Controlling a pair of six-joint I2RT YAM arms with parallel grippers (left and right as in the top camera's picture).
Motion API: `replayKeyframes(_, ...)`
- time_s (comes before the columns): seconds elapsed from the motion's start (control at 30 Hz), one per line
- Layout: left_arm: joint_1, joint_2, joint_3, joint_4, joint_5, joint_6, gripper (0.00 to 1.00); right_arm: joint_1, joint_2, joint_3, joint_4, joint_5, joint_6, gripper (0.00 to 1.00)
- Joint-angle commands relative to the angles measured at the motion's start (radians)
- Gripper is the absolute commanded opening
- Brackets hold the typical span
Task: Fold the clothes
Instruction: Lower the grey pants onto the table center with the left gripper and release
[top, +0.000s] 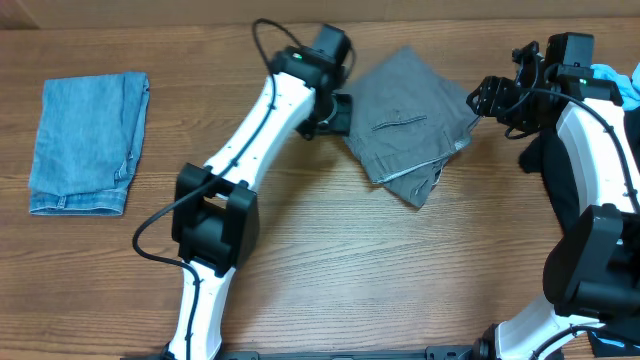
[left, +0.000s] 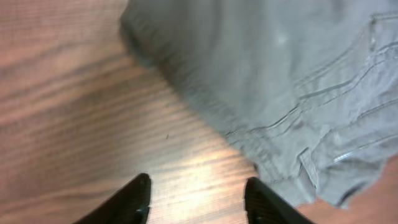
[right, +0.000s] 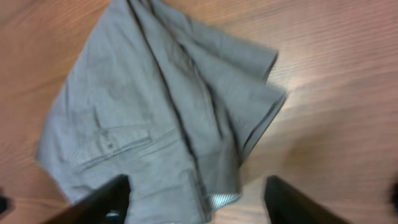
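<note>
Desk (top: 400, 260) is being draped w/ limp grey shorts (top: 410, 125), prob. best pinched at corners; left hand (left: 196, 196), right hand (right: 196, 196) being held wide.

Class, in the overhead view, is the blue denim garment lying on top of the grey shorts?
No, the blue denim garment lies by itself near the picture's left edge, well apart from the grey shorts.
</note>
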Motion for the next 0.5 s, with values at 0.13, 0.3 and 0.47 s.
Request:
replayKeyframes(0.13,-0.053,0.032,-0.005,0.000,0.127,-0.073,0.55,-0.002,-0.039,0.002,0.090,0.084,-0.163,0.75)
replayKeyframes(0.3,-0.083,0.055,-0.005,-0.024,0.132,-0.078,0.46,-0.002,-0.039,0.002,0.088,0.084,-0.265,0.60)
replayKeyframes(0.47,-0.074,0.053,-0.005,-0.070,0.132,-0.091,0.47,-0.002,-0.002,0.002,0.126,0.069,-0.370,0.79)
